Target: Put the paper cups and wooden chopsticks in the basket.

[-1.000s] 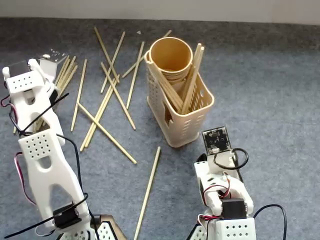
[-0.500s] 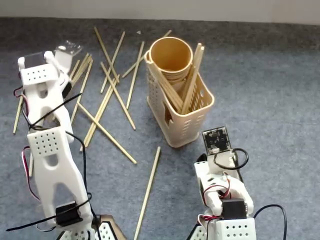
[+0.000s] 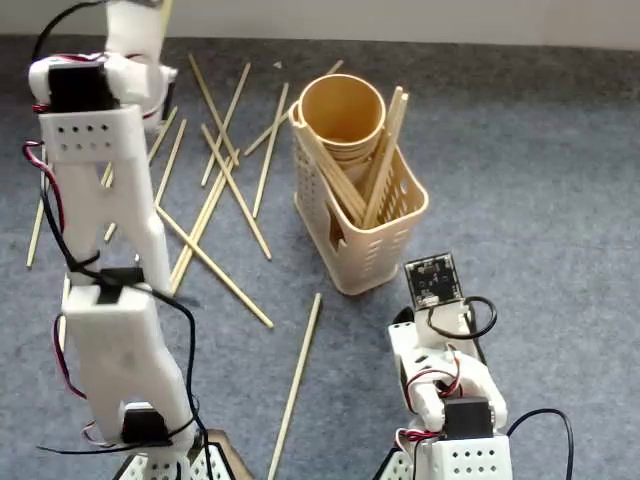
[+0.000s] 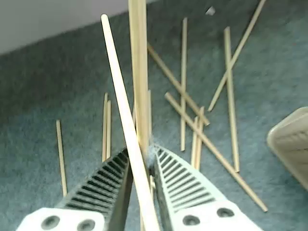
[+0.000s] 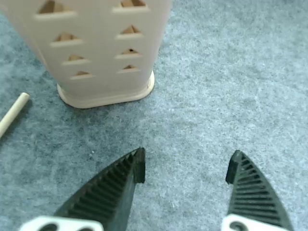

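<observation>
My left gripper point(image 4: 143, 151) is shut on a few wooden chopsticks point(image 4: 138, 72) and holds them above the grey carpet; the sticks point away from the fingers. In the high view the left arm point(image 3: 95, 150) stands raised at the far left. The cream basket point(image 3: 372, 235) stands in the middle with a paper cup point(image 3: 342, 108) and several chopsticks point(image 3: 385, 160) inside. More loose chopsticks point(image 3: 215, 200) lie scattered left of the basket, and a single one point(image 3: 297, 385) lies in front. My right gripper point(image 5: 187, 156) is open and empty, low over the carpet just before the basket point(image 5: 101, 48).
The right arm point(image 3: 445, 380) sits at the near edge, in front of the basket. A pale wall strip runs along the far edge of the carpet point(image 3: 540, 180). One chopstick end point(image 5: 12, 115) lies close to the basket's foot.
The left arm has risen and swung toward the far edge, lifting a few chopsticks off the carpet. The right arm has stayed still.
</observation>
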`<action>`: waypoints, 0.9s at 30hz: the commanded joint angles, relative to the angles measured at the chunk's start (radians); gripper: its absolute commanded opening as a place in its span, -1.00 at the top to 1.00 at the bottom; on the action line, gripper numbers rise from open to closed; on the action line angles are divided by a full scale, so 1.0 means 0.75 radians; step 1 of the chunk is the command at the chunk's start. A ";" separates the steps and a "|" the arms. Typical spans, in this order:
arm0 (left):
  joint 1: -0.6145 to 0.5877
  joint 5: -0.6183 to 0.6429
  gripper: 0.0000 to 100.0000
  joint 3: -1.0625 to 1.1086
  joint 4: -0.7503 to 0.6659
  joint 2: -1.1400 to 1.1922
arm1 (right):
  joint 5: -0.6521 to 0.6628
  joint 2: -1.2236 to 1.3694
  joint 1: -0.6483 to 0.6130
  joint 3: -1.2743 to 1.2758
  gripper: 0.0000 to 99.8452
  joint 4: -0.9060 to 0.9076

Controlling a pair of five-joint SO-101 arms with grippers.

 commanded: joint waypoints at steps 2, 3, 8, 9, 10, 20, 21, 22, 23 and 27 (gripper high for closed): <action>0.177 0.098 0.99 -0.026 -0.010 -0.195 | -0.006 -0.013 -0.013 -0.003 0.45 0.007; 0.218 0.115 0.99 -0.026 -0.010 -0.212 | -0.006 -0.013 -0.013 -0.003 0.45 0.007; 0.470 0.131 0.99 -0.026 0.000 -0.302 | -0.006 -0.013 -0.013 -0.003 0.45 0.007; 0.525 0.131 0.99 -0.026 0.000 -0.334 | -0.006 -0.013 -0.013 -0.003 0.45 0.007; 0.574 0.131 0.99 -0.026 0.002 -0.371 | -0.006 -0.013 -0.013 -0.003 0.45 0.007; 0.981 0.133 0.99 0.541 0.010 -0.989 | -0.004 -0.013 -0.013 -0.003 0.45 0.007; 1.001 0.133 0.99 0.686 0.006 -1.077 | -0.004 -0.013 -0.013 -0.003 0.45 0.007; 1.014 0.129 0.99 0.840 -0.045 -1.163 | -0.004 -0.013 -0.013 -0.003 0.45 0.007; 1.012 0.129 0.99 0.985 -0.135 -1.241 | -0.004 -0.013 -0.013 -0.003 0.45 0.007; 0.934 0.129 0.99 1.560 -0.552 -1.517 | -0.004 -0.013 -0.013 -0.003 0.45 0.007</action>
